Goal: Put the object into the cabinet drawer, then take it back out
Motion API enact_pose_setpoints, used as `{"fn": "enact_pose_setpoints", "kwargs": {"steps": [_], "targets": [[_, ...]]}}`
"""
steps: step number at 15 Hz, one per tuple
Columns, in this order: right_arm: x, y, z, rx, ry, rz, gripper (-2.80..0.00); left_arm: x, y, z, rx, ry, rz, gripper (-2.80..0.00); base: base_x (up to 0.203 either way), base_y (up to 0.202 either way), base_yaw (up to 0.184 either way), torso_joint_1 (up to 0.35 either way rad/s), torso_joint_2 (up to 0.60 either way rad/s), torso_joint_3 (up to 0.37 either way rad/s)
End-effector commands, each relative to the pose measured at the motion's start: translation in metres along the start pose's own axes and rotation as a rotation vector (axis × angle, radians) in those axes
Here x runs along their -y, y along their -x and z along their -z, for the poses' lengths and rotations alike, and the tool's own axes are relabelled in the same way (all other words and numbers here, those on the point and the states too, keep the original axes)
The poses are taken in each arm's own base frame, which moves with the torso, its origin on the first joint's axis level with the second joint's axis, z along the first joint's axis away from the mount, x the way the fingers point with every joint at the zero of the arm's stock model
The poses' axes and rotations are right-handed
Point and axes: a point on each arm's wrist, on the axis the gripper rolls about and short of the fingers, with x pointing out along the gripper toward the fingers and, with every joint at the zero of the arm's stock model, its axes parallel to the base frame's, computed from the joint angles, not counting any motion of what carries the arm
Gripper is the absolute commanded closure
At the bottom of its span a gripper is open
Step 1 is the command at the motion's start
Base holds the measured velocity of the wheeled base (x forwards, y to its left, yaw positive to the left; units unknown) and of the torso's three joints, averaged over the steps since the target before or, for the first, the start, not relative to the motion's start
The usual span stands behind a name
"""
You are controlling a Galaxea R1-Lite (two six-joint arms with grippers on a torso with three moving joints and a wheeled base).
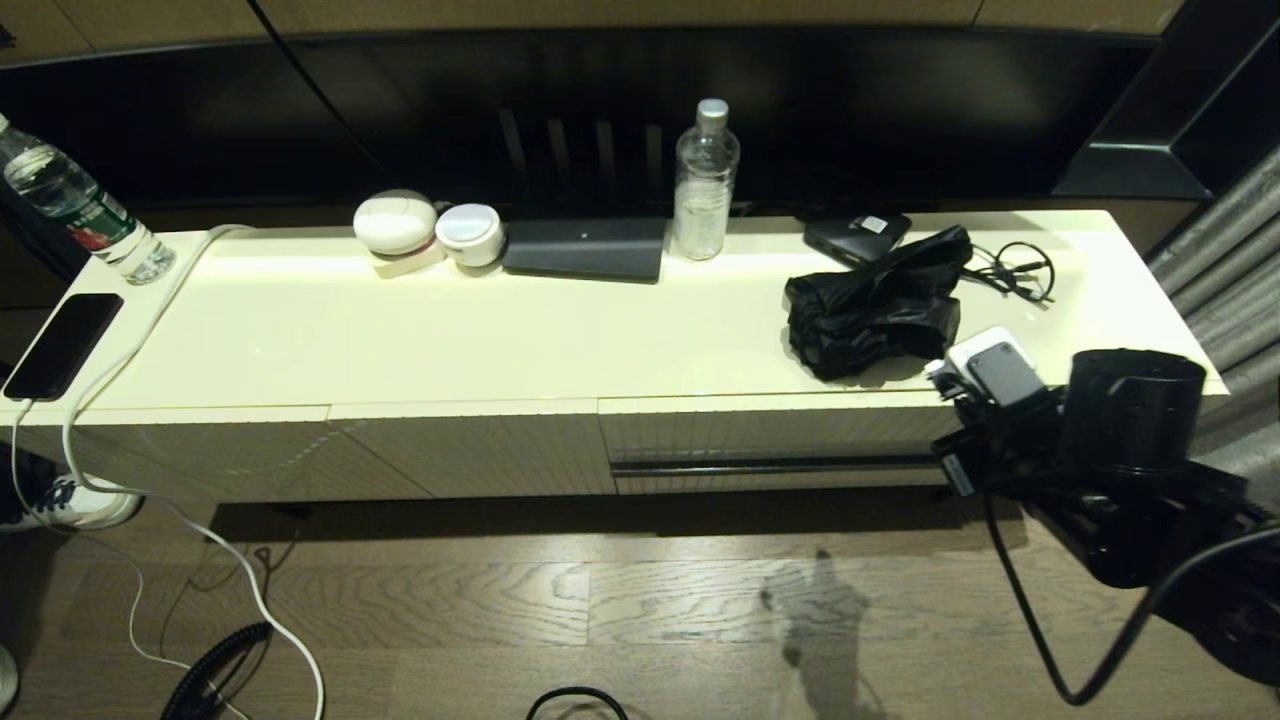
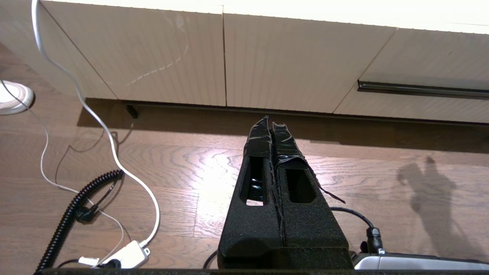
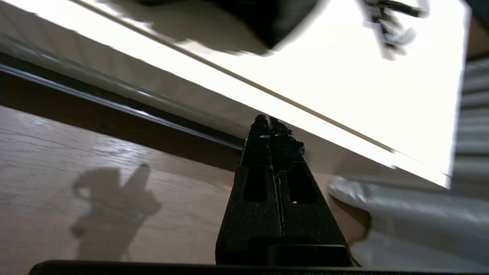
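Drawer (image 1: 770, 440) closed, umbrella (image 1: 875, 300) waiting on the cabinet top; right gripper (image 3: 270, 121) pinched empty near the handle groove; left gripper (image 2: 272, 124) likewise, parked low.

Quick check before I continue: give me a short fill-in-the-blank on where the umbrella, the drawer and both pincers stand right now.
1. The umbrella lies on the cabinet's ____.
2. The cabinet drawer is fully ____.
3. The right pincer, near the cabinet's front edge, has its fingers ____.
4. The left pincer holds ____ and hangs over the floor.

Missing words: top; closed; shut; nothing
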Motion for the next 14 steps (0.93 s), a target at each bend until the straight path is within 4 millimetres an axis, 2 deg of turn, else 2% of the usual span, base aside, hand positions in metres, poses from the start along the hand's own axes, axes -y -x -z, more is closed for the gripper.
{"fn": "enact_pose_setpoints", "kwargs": {"steps": [1, 4, 6, 9, 11, 14], "targets": [[0.059, 0.069, -0.016, 0.079, -0.059, 0.085, 0.0, 0.0, 0.0, 0.0, 0.001, 0.001, -0.001, 0.0, 0.0, 0.0, 0.0, 0.0, 0.0, 0.0], [0.102, 0.139, 0.007, 0.056, -0.086, 0.156, 0.0, 0.0, 0.0, 0.0, 0.002, 0.001, -0.001, 0.0, 0.0, 0.0, 0.0, 0.0, 0.0, 0.0], [0.112, 0.184, 0.031, 0.049, -0.131, 0.194, 0.0, 0.0, 0.0, 0.0, 0.002, 0.001, -0.001, 0.0, 0.0, 0.0, 0.0, 0.0, 0.0, 0.0], [0.104, 0.231, 0.073, 0.025, -0.206, 0.212, 0.0, 0.0, 0.0, 0.0, 0.002, 0.001, -0.001, 0.0, 0.0, 0.0, 0.0, 0.0, 0.0, 0.0], [0.092, 0.247, 0.099, 0.0, -0.269, 0.189, 0.0, 0.0, 0.0, 0.0, 0.002, 0.001, -0.001, 0.0, 0.0, 0.0, 0.0, 0.0, 0.0, 0.0], [0.08, 0.268, 0.125, -0.01, -0.349, 0.141, 0.0, 0.0, 0.0, 0.0, 0.002, 0.001, -0.001, 0.0, 0.0, 0.0, 0.0, 0.0, 0.0, 0.0]]}}
